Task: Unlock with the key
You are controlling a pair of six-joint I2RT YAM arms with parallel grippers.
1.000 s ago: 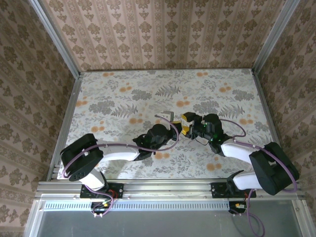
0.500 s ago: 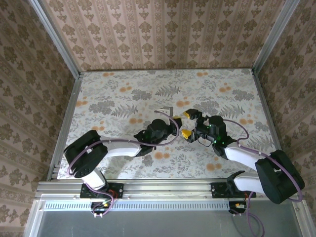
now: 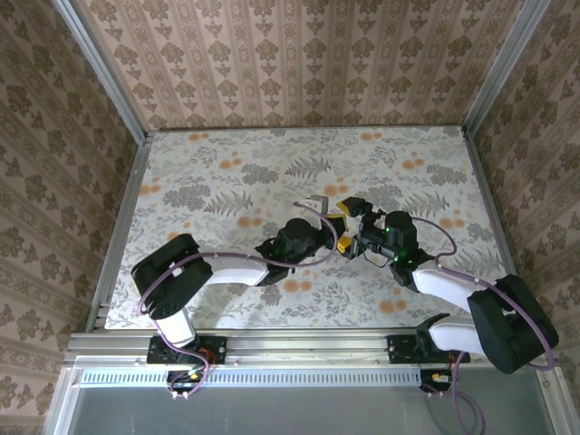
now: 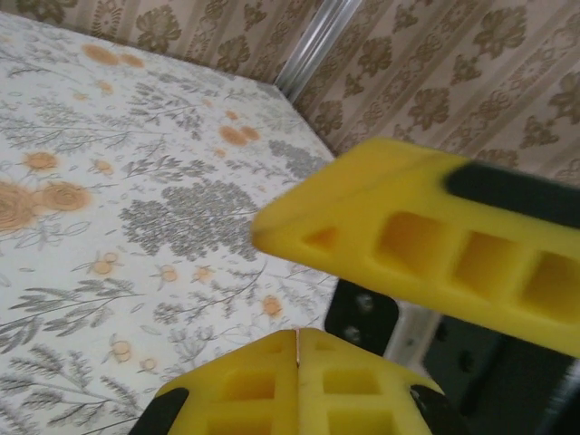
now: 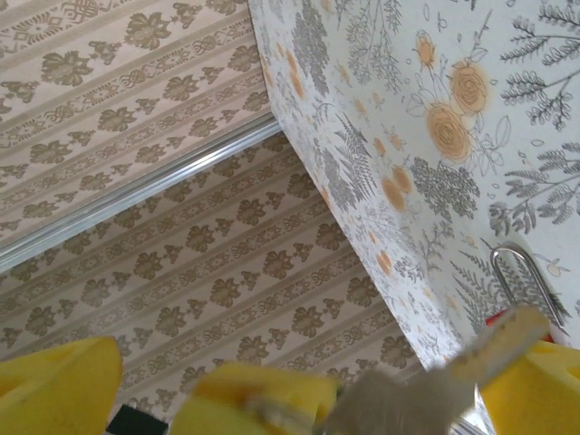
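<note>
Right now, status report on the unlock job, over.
Left tool shut, metal piece by its tip, key or lock unclear. Right tool open, crowding it.

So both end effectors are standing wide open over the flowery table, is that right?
Not quite: only the right end effector stands open. The left end effector is shut, its yellow fingers pressed together, as the left wrist view shows. Both are over the flowery table.

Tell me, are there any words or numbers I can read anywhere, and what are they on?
There are none. The table cloth has only flowers, the walls only a repeated ornament, and the left gripper is plain yellow.
</note>
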